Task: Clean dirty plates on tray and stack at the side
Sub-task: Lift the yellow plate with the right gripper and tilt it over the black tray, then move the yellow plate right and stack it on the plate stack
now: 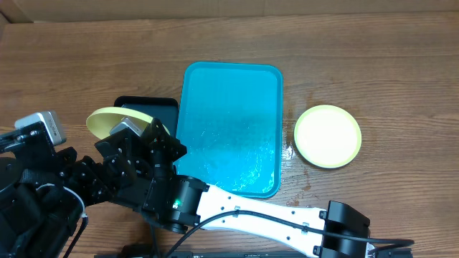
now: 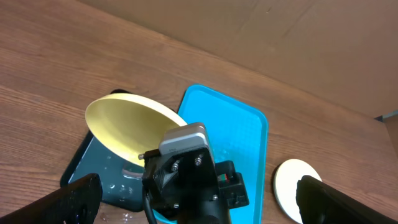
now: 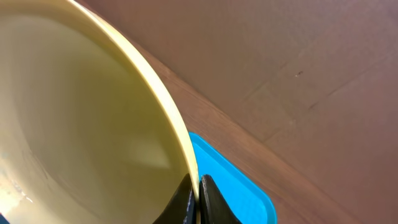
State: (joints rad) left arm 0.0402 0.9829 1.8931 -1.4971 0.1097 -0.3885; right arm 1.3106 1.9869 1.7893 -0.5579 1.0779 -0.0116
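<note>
My right gripper (image 3: 198,193) is shut on the rim of a yellow-green plate (image 3: 81,124) and holds it tilted on edge above a black tray; the plate also shows in the overhead view (image 1: 107,120) and the left wrist view (image 2: 124,127). The turquoise tray (image 1: 229,93) lies mid-table, wet and bare. A second yellow-green plate (image 1: 328,136) with a pale centre lies flat on the table to its right. My left gripper (image 2: 205,205) is open and empty, its fingers wide apart just left of the right wrist. No light blue plate is in view.
A small black tray (image 1: 154,107) holding water sits against the turquoise tray's left side, under the held plate. The right arm (image 1: 258,218) crosses the table's front edge. The left arm (image 1: 43,186) fills the front left corner. Cardboard walls stand behind.
</note>
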